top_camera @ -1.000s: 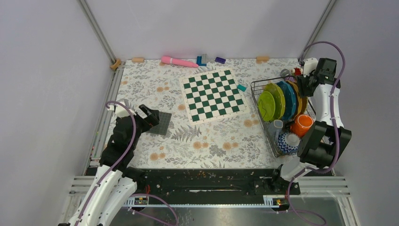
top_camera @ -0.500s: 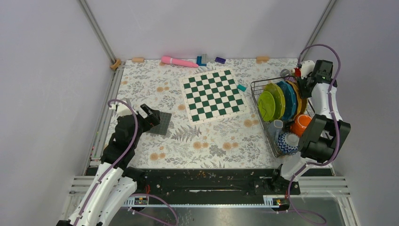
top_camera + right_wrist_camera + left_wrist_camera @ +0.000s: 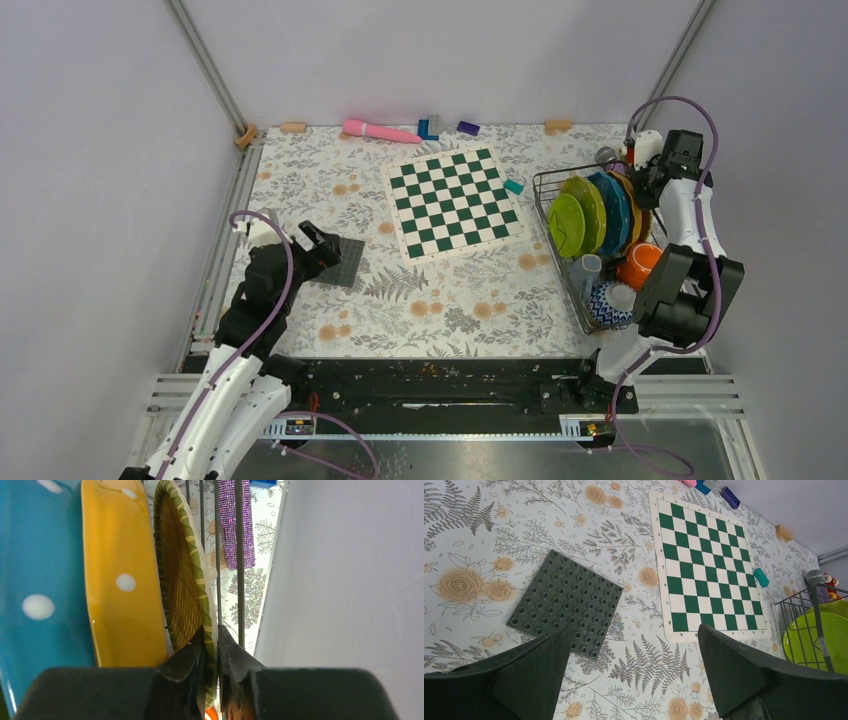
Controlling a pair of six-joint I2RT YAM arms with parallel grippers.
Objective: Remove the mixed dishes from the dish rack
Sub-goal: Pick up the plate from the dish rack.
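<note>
At far right of the top view, in the rack (image 3: 560,262), the right gripper (image 3: 211,655) pinches the striped plate (image 3: 182,570) by its rim, jaws almost shut, beside the yellow plate (image 3: 125,580). Lift straight up and out, without tipping neighbours. Left gripper (image 3: 634,627) hangs wide open, empty.

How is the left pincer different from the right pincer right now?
The left pincer is wide open, while the right pincer is closed down onto the rim of the green-edged plate. The left pincer holds nothing and hangs by the grey studded baseplate, whereas the right pincer reaches into the dish rack. Both have dark fingers.
</note>
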